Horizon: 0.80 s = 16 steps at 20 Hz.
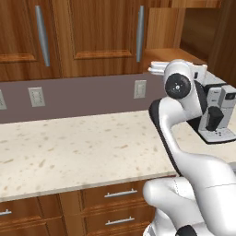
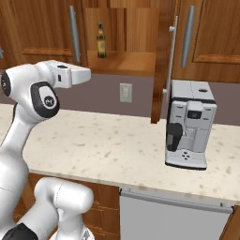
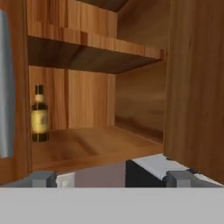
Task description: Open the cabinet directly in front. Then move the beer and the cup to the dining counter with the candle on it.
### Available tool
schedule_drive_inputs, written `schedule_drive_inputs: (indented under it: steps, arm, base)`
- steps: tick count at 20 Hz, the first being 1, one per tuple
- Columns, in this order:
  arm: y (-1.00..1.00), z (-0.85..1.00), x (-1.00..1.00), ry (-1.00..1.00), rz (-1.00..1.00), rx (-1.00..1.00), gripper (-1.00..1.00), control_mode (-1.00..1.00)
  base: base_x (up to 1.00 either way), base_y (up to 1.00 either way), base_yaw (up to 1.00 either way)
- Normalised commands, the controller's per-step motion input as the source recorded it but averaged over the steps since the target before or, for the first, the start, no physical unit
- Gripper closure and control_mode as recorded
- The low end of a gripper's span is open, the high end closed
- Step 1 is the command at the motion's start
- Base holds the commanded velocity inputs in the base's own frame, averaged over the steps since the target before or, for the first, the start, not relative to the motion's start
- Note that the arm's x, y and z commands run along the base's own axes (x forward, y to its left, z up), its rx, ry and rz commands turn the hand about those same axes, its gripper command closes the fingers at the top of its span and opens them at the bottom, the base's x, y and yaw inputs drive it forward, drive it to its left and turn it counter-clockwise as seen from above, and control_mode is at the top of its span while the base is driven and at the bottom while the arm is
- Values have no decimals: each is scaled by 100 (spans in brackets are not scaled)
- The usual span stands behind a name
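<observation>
The claw [image 3: 112, 177] is spread open and empty, its two tips wide apart, aimed into the cabinet [image 2: 126, 56] from just outside. The door [image 2: 161, 65] stands swung out edge-on above the worktop [image 2: 112, 150], so the opening step looks done. The beer [image 3: 39, 114] stands upright at the left back of the lower shelf [image 3: 92, 146], not yet grasped. Both carries to the dining counter remain.

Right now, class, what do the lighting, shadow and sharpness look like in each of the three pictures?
Left base view: even, soft light, no glare on the countertop. Right base view: the open cabinet is brightly lit inside, the beer small but clear. Hand view: soft and slightly blurred; the underside of the shelf in shadow.
</observation>
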Motion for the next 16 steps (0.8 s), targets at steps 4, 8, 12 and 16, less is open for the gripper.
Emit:
schedule_drive_inputs:
  steps: [4,8,12,16]
  arm:
    - [100,0,-22,-13,19,18,-100,-100]
    - [86,0,-21,-7,17,23,-100,-100]
    - [27,0,-13,-1,8,12,-100,-100]
    - [0,4,0,0,2,0,-100,-100]
  base:
    - [0,0,0]
    - [0,0,0]
    - [0,0,0]
    - [0,0,0]
